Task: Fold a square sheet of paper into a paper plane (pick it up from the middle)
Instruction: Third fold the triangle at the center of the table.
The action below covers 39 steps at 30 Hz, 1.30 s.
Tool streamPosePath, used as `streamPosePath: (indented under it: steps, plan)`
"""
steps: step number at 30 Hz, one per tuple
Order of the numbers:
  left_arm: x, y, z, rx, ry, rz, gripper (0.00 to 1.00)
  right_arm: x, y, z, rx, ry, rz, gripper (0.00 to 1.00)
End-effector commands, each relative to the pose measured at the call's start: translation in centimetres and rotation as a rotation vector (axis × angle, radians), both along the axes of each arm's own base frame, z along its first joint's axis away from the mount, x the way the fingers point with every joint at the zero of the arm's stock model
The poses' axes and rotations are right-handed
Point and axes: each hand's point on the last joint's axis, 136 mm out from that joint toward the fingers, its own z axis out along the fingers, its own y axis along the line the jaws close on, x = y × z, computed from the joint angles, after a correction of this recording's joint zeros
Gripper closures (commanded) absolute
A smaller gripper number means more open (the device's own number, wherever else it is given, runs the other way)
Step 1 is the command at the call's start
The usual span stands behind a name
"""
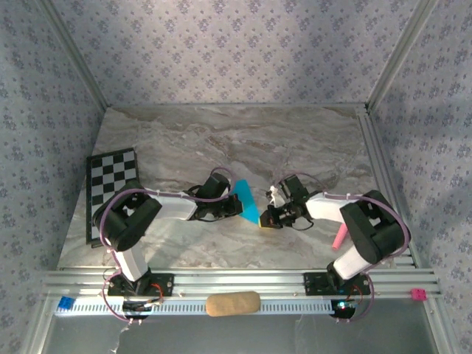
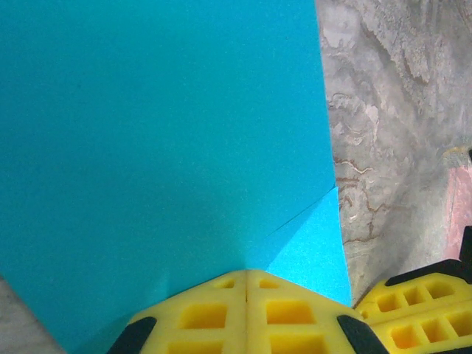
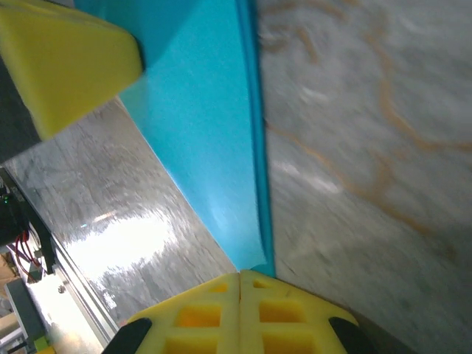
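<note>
Left claw point(image 2: 246, 274), right claw point(image 3: 241, 276) pinch paper point(image 1: 248, 201) edges.

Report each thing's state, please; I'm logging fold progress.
square sheet of paper: folded, held by both grippers
left gripper: shut on the paper
right gripper: shut on the paper
checkered board: lying flat
pink stick: lying flat
tan block: lying on front rail

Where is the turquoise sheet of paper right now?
Top view: the thin turquoise-blue paper sheet is mid-table, gripped by the left gripper on its left edge and the right gripper at its near tip.
</note>
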Motion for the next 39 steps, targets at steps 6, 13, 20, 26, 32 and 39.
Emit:
streamPosePath:
  steps: [6,13,20,26,32,39]
  plan:
    - [-0.4,2.4,-3.1,0.130,0.029,-0.015,0.98,0.0,-0.6,2.9,0.041,-0.060,-0.019,0.96]
    - [-0.1,2.2,-2.7,0.152,0.005,-0.059,0.98,2.8,1.4,4.1,0.075,-0.073,-0.035,0.96]
    - [0.1,1.8,-2.5,0.142,0.003,-0.060,0.98,3.9,3.0,2.0,0.042,-0.019,-0.033,0.95]
    - [1.1,1.3,-0.7,0.103,-0.020,-0.040,0.95,2.0,0.8,-1.7,-0.083,0.030,-0.033,1.00]
    - [2.1,0.4,3.8,0.040,-0.074,-0.035,0.92,1.4,0.7,-2.3,-0.077,0.058,-0.073,1.00]
    - [0.2,-2.1,3.5,-0.044,-0.018,-0.034,0.95,1.9,0.8,-2.3,-0.078,0.065,-0.109,1.00]
